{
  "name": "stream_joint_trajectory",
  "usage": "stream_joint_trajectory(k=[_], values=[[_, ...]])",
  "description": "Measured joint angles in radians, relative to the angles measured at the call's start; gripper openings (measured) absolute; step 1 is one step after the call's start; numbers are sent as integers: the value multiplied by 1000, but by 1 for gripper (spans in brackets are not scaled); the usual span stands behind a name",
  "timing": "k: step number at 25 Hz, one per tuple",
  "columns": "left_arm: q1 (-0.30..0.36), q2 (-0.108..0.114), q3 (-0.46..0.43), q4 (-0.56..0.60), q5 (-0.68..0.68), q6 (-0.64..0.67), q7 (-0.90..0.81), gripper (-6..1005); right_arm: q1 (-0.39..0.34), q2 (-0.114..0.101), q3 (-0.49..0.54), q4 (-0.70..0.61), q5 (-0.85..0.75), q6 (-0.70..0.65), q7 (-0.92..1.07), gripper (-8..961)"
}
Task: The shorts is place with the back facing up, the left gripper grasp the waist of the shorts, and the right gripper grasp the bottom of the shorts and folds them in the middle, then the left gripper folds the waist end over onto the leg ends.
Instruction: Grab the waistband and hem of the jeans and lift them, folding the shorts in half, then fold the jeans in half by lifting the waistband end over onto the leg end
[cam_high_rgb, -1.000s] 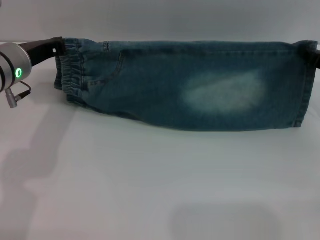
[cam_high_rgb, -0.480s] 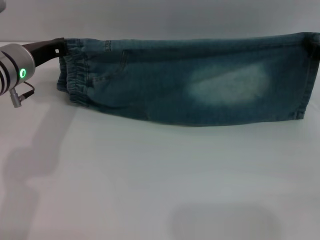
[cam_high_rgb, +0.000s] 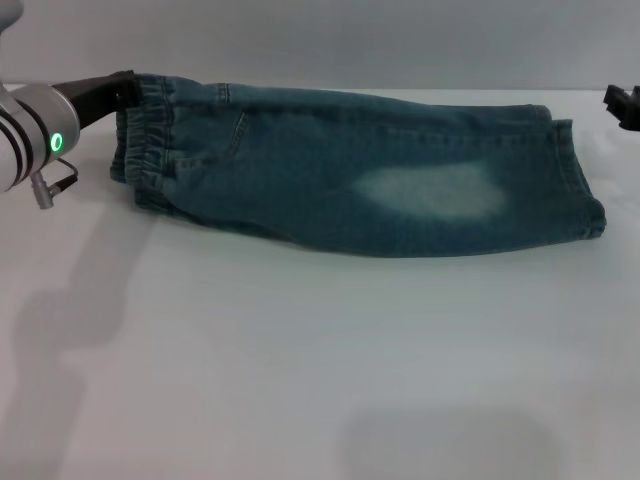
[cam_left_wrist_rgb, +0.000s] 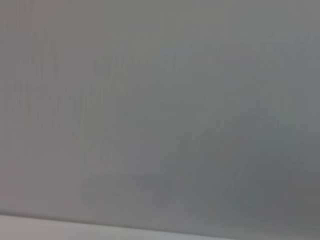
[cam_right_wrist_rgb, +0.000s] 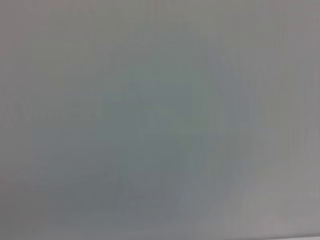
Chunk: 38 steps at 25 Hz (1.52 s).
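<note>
Denim, blue-green and washed pale in one patch, is what we see stretched across the white counter (cam_high_rgb: 300, 360): the shorts (cam_high_rgb: 350, 165) lie folded lengthwise into a long band running from our left side to our right. The waist of the shorts (cam_high_rgb: 145, 140), gathered and ruffled, is at the left end, and the bottom of the shorts (cam_high_rgb: 578, 180), with its straight stitched hems, rests flat at the right end.

We find the left gripper (cam_high_rgb: 122, 90) at the far corner of the waistband, its black fingers closed on the ruffled denim, with the silver wrist and its green light just to the left of it.

We see only a small black part of the right gripper (cam_high_rgb: 622, 104) at the right edge of the head view, near the hems but apart from them, holding no cloth; we cannot tell how its fingers stand.

Both wrist views give us only a plain grey surface.
</note>
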Motion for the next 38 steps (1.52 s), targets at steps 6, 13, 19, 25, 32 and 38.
stream_joint_trajectory(k=[6, 13, 19, 25, 32, 38], values=[[-17, -1, 24, 50, -6, 101, 0, 74, -1, 2, -10, -23, -7, 9, -30, 438], [-47, 0, 38, 101, 0, 142, 0, 165, -7, 14, -38, -43, -8, 29, -38, 603], [-36, 3, 34, 125, 2, 118, 2, 508, -14, 47, -39, -55, -3, 106, -209, 708], [17, 6, 8, 68, 11, 3, 2, 646, -9, 55, -48, -94, 46, 184, -333, 687], [76, 4, -7, -49, 38, -171, 10, 797, -73, 54, -105, -115, 337, 350, -600, 486], [64, 3, -21, -47, 40, -234, 26, 854, -80, 52, -195, -179, 457, 387, -715, 303]])
